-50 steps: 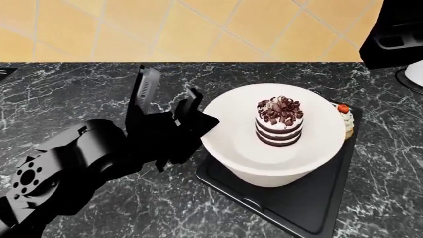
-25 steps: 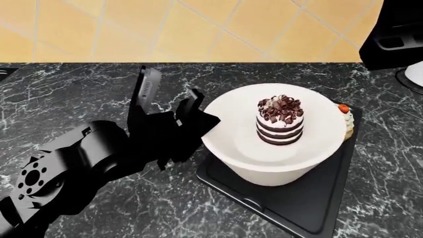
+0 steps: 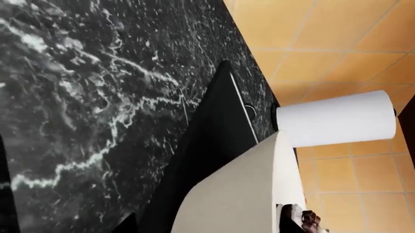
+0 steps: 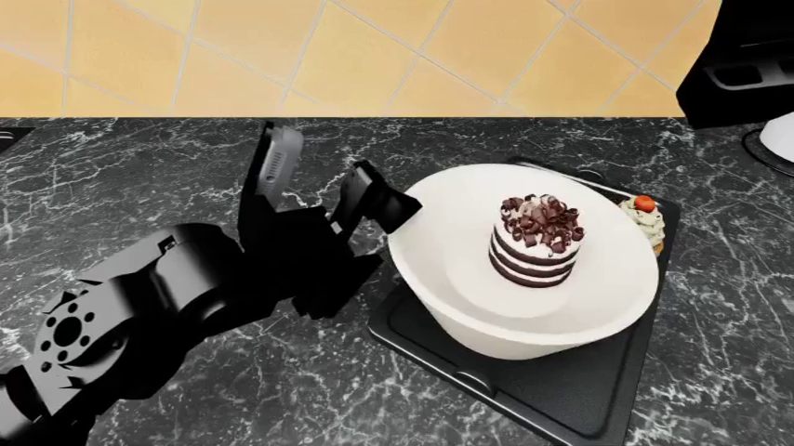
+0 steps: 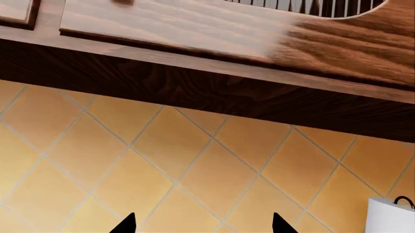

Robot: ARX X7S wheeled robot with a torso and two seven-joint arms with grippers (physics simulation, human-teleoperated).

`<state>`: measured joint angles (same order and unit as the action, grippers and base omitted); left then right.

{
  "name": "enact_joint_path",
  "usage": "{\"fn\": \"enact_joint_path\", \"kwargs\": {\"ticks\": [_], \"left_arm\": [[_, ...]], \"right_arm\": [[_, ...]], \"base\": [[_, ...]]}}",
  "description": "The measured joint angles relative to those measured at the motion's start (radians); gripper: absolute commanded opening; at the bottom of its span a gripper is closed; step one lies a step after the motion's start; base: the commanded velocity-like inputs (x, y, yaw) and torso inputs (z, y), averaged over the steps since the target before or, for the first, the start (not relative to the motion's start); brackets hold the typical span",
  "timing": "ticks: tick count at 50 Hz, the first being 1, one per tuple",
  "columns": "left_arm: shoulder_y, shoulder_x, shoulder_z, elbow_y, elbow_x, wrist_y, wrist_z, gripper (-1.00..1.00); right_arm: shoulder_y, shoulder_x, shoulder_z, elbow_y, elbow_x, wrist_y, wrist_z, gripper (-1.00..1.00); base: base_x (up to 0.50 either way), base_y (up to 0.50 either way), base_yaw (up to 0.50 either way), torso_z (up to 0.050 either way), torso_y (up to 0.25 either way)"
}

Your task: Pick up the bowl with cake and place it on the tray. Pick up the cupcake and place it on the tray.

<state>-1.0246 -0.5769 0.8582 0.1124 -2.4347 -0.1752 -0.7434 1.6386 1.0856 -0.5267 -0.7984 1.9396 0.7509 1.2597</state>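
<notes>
**Bowl and cupcake on tray; left gripper open beside bowl**

Surface: black marble-patterned countertop with white veins (image 4: 149, 158), running back to a wall of tan diagonal tiles (image 4: 372, 56). The robot's own black right arm shows at the far right corner of the head view. The right wrist view shows the same tiles under a dark wooden cabinet (image 5: 227, 58). A white paper-towel roll (image 3: 337, 119) shows against the tiles in the left wrist view.

Writing: none legible anywhere.

Containers: the flat matte black rectangular tray (image 4: 559, 390) lies on the counter. The large plain white bowl (image 4: 459, 269) sits on it, covering most of it. Inside the bowl, upright and slightly right of centre, stands the small striped chocolate-and-cream layer cake (image 4: 538, 242). The white-frosted cupcake with a red cherry (image 4: 645, 221) rests at the tray's far right edge, just beside the bowl rim; contact probably, but the rim hides the gap.

Grippers: the left gripper (image 4: 325, 177) has its fingers spread apart, holding nothing, one fingertip touching or nearly touching the bowl's left rim. Right gripper (image 5: 201, 224): only two dark fingertips show, set apart, nothing between them.
</notes>
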Motion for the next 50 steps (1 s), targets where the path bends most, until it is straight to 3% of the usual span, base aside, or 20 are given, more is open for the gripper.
{"fn": "enact_joint_path", "kwargs": {"ticks": [13, 35, 50], "left_arm": [[-0.013, -0.01, -0.007, 0.036, 0.023, 0.01, -0.022, 1.0], [-0.19, -0.076, -0.146, 0.328, -0.006, 0.06, -0.165, 1.0], [-0.324, -0.253, -0.221, 0.444, 0.173, 0.031, -0.293, 1.0]], "right_arm": [[0.001, 0.001, 0.001, -0.001, 0.001, 0.0, 0.001, 1.0], [0.007, 0.0, 0.003, 0.001, 0.006, 0.001, 0.002, 1.0], [0.037, -0.002, 0.004, 0.003, 0.027, 0.009, 0.017, 1.0]], "base": [[0.0, 0.0, 0.0, 0.0, 0.0], [0.0, 0.0, 0.0, 0.0, 0.0], [0.0, 0.0, 0.0, 0.0, 0.0]]}}
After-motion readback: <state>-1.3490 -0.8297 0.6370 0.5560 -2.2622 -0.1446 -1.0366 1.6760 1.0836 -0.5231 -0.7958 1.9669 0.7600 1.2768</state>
